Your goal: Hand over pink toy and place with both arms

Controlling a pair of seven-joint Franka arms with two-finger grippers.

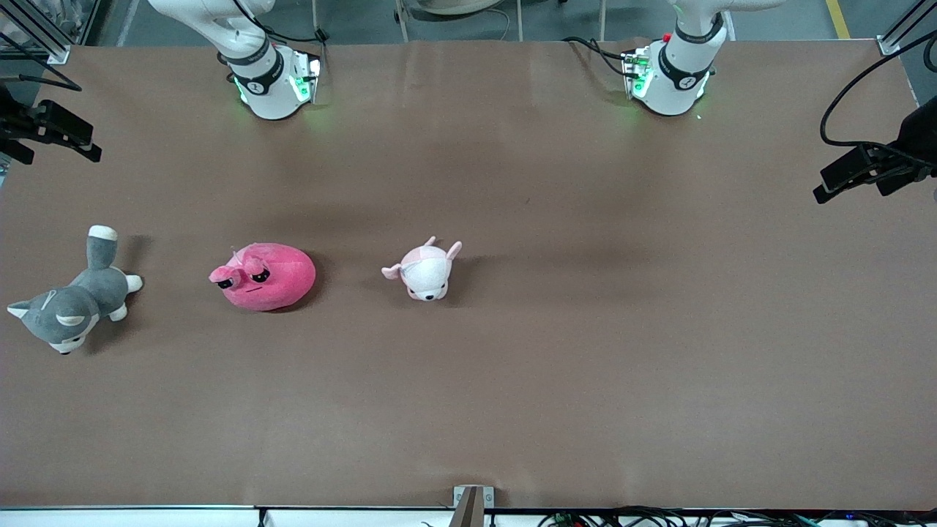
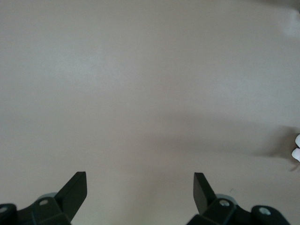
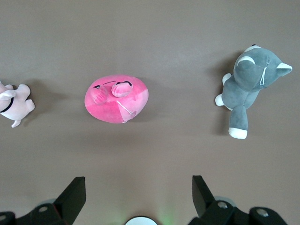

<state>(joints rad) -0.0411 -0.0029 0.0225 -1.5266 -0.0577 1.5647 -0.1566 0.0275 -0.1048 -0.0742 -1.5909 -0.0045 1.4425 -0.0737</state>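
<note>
Right gripper [image 3: 138,194] has its jaws spread wide w/ nothing between them; it hangs up in the air over bare table [image 1: 556,380] near its own arm's base, looking down on the pink toy [image 3: 116,98]. Left gripper [image 2: 140,192] is likewise spread wide & empty, over plain table surface toward the left arm's end; only a sliver of white plush shows at the edge of its wrist view. Both grippers show in the front view, at the side edges, with the two arm bases along the top. Pink toy [image 1: 265,276] lies flat on the table toward the right arm's end, roughly mid-depth, droopy black eyes and face turned toward the front camera, nothing touching it. Pale pink-and-white puppy [image 1: 426,270] sits beside it toward the table's middle, well apart, at about the same depth; in the right wrist view only part of it [image 3: 14,104] shows at the edge. Grey-and-white husky [image 1: 73,300] lies beside the pink toy toward the right arm's end of the table, apart from it, slightly nearer the front camera, tail up & head down in that view; right wrist view shows it [image 3: 251,84] whole.
</note>
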